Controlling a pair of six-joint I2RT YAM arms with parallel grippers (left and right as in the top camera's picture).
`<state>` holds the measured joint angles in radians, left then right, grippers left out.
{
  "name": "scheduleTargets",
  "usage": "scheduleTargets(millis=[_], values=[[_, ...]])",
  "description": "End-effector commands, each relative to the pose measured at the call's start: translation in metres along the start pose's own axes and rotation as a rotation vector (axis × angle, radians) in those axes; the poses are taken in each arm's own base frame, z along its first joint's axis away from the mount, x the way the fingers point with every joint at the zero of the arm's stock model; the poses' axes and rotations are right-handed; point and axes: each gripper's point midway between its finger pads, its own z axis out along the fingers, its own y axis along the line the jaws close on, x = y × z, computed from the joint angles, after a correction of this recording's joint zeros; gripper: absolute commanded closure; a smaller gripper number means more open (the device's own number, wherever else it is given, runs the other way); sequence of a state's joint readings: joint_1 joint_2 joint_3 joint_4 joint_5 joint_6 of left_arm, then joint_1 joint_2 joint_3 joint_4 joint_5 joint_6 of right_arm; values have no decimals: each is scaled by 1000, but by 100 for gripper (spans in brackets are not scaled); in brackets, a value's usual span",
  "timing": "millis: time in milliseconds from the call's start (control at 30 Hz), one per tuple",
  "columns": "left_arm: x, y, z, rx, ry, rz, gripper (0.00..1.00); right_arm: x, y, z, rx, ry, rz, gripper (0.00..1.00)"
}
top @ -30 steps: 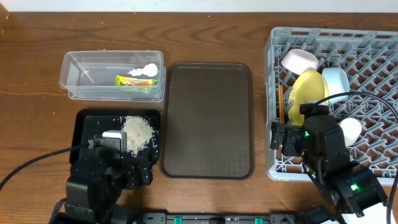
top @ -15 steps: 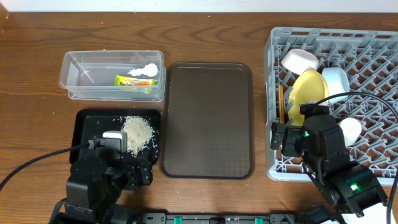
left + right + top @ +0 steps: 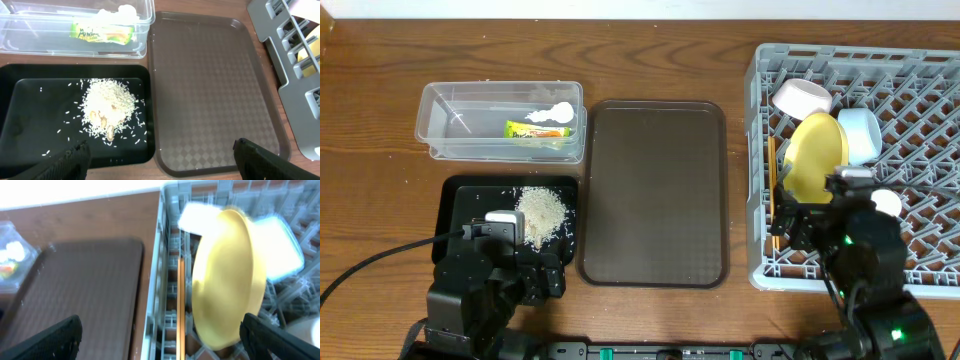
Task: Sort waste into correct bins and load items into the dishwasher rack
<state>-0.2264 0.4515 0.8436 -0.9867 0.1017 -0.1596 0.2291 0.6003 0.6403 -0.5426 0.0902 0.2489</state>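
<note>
The grey dishwasher rack [image 3: 920, 90] at the right holds the yellow plate [image 3: 817, 155] on edge, the pink-white bowl [image 3: 802, 97], the light blue bowl [image 3: 860, 133], the pale green cup [image 3: 887, 203] and the chopsticks [image 3: 772, 190]. The clear tub [image 3: 450, 120] holds the snack wrapper [image 3: 535, 130] and the white scrap [image 3: 552, 113]. Rice [image 3: 542, 212] lies in the black tray [image 3: 470, 195]. My left gripper [image 3: 162, 165] is open and empty, above the black tray's front right corner. My right gripper [image 3: 162, 340] is open and empty, above the rack's left wall beside the plate [image 3: 227, 275] and chopsticks [image 3: 181, 305].
The large dark brown serving tray [image 3: 655, 193] lies between the bins and the rack. Both arms sit at the table's front edge. A black cable [image 3: 370, 265] runs from the left arm across the front left of the table.
My right arm has moved a little to the right and toward the back, now covering part of the green cup. The right wrist view is blurred. The left arm has not moved.
</note>
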Motion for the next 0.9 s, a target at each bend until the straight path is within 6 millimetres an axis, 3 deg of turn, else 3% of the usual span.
scheduleTargets(millis=[0,400,733,867], values=[[1,1,1,-4,2,10,7,5,-7,-1,-29,-65,-38,1],[1,1,1,-4,2,10,7,12,-27,-12,2,-361,-102,1],[1,1,1,-4,2,10,6,16,-38,-2,20,-589,-128,1],[1,1,1,-4,2,10,6,24,-43,1,47,-552,-145,1]])
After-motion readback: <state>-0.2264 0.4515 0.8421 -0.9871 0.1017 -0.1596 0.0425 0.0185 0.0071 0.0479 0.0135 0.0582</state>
